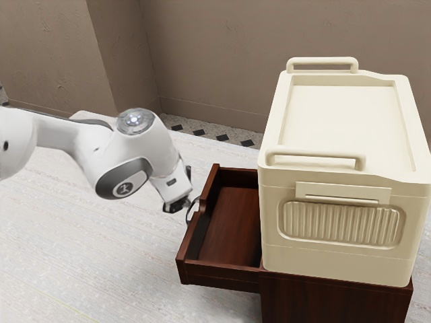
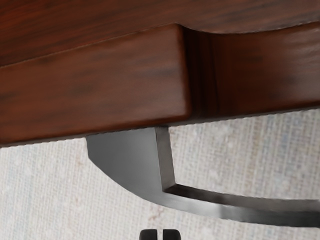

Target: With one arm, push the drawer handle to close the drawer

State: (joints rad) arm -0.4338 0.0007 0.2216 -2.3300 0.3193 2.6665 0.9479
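Exterior view: my gripper [image 1: 178,206], fingertips nearly together, handle [image 2: 125,160] at three o'clock; wrist view: handle's curve, cropped.

Up by the jaws, my black two-finger gripper [image 1: 179,205] ends in small, blunt fingertips [image 2: 148,234] with rounded corners, and just behind them sits a white wrist housing [image 1: 165,188] with a little dark rectangular mark. Farther back from the jaws, I've got a dark grey oval joint cover [image 1: 123,180] bearing a round, pale-marked badge, plus a shiny grey disc cap [image 1: 135,121]; farthest back, my smooth, rounded white Franka arm [image 1: 57,133] carries dark trim and a black dot.
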